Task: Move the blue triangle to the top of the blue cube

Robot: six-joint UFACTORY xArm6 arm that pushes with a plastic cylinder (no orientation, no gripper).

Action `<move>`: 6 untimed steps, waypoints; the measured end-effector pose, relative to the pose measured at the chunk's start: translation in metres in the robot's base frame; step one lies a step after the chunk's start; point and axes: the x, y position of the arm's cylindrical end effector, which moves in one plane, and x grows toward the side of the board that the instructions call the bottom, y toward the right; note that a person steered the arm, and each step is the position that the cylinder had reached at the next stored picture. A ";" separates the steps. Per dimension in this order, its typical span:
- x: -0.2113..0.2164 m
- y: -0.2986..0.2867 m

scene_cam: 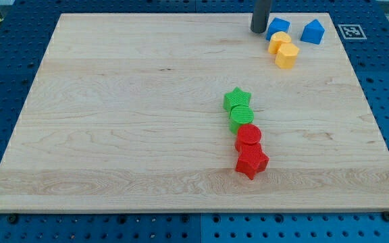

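My tip (258, 30) rests near the board's top edge, right of centre. It stands just left of the blue cube (277, 27), close to it or touching; I cannot tell which. The blue triangle (313, 31) lies a short way to the right of the cube, with a small gap between them, near the board's top right corner. The rod reaches up out of the view's top.
Two yellow blocks (280, 41) (287, 56) sit pressed together just below the blue cube. A green star (237, 99), a green round block (240, 118), a red round block (248, 137) and a red star (251, 162) form a column at the centre. The wooden board (113, 121) lies on a blue pegboard.
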 end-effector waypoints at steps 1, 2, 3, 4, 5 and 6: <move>-0.007 -0.001; -0.039 -0.003; -0.053 -0.001; -0.054 0.044; -0.054 0.090; -0.042 0.133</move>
